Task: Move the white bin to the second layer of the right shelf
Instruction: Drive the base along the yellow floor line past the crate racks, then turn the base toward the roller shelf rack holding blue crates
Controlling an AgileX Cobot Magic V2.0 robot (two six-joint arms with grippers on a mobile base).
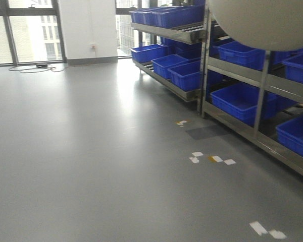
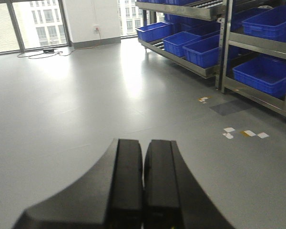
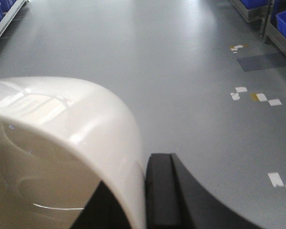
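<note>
Jaws at right were clamped on the white bin (image 3: pixel 66 138), judged best carried level between them; left jaws were closed, empty.

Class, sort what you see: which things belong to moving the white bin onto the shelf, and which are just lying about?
Job: white bin; right gripper, clamped on its wall; sloped roller shelf level, probably the target.
Lying about: blue crates; floor tape marks; floor cable; left gripper, shut, empty.
</note>
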